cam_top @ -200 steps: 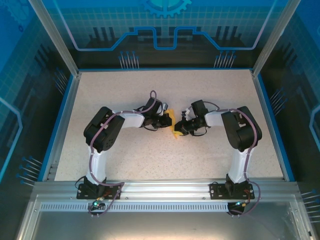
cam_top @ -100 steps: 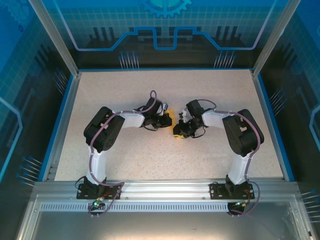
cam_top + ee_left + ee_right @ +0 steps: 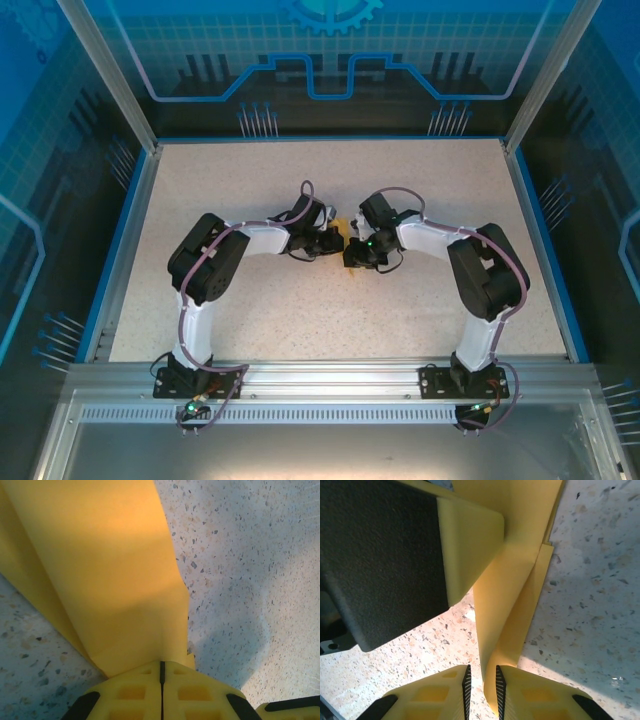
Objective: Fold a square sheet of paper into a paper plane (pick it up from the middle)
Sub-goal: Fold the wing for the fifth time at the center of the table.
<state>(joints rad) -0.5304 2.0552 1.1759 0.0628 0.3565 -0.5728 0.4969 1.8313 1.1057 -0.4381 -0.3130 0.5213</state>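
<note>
Black-and-white arms point(image 3: 210, 265), purple cables point(image 3: 182, 322), yellow jaws

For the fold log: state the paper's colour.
Orange-yellow, plain paper; clearest in the left wrist view.

Speckled beige table point(image 3: 250, 180) w/ blue rim, orange-yellow paper point(image 3: 110, 555) at ctr, can't tell if touching it.

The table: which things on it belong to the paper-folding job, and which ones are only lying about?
Job: folded yellow paper; left gripper, shut on it; right gripper, jaws slightly apart around its edge.
Not the job: speckled table; blue enclosure walls.
</note>
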